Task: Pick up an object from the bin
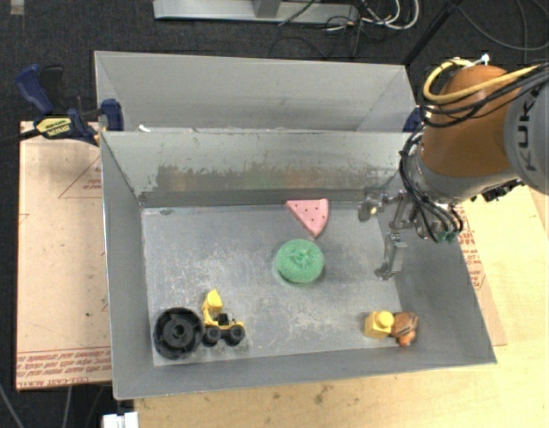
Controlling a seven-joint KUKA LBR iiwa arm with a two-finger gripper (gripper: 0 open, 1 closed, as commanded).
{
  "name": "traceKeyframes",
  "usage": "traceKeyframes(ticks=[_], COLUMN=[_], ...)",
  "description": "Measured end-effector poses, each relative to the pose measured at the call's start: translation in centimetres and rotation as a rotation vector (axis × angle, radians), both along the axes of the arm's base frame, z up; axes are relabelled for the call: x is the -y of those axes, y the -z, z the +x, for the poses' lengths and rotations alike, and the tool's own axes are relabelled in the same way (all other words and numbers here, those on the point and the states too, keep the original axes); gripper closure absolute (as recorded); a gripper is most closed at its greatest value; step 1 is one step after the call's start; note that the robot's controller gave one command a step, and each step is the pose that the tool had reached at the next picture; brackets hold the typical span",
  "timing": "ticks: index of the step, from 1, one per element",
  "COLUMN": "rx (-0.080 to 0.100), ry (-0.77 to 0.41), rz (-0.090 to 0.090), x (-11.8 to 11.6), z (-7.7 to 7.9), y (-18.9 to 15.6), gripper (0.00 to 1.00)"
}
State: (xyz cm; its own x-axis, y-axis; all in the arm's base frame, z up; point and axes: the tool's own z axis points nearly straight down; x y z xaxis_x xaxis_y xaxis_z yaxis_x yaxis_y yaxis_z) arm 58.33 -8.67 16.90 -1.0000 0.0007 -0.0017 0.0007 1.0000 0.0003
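Note:
My gripper (387,266) hangs over the right side of the bin, with nothing seen in it. A small yellow and orange toy (390,325) lies on the floor just in front of it, near the front right corner. To its left sits a round green ball-like thing (299,262) in the middle of the bin. A pink wedge (310,214) leans against the back wall, left of the gripper.
At the front left lie a black round wheel-like part (176,333) and, touching it, a small yellow and black toy vehicle (219,321). The orange-covered arm comes in over the bin's right wall. Bare floor stretches between the things.

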Motion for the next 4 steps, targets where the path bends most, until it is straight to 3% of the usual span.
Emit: traceKeyframes(ticks=[1, 2, 3, 4], rx=[0.012, -0.007, 0.003, 0.0], ry=[-0.051, -0.132, -0.127, -0.141], rz=[-0.003, 0.003, 0.0, 0.001], x=[-3.4, -6.1, -7.8, -10.8], z=[3.2, 2.2, 1.8, 0.7], y=[4.2, 7.0, 7.9, 9.9], gripper=[0.0, 0.0, 0.0, 1.0])
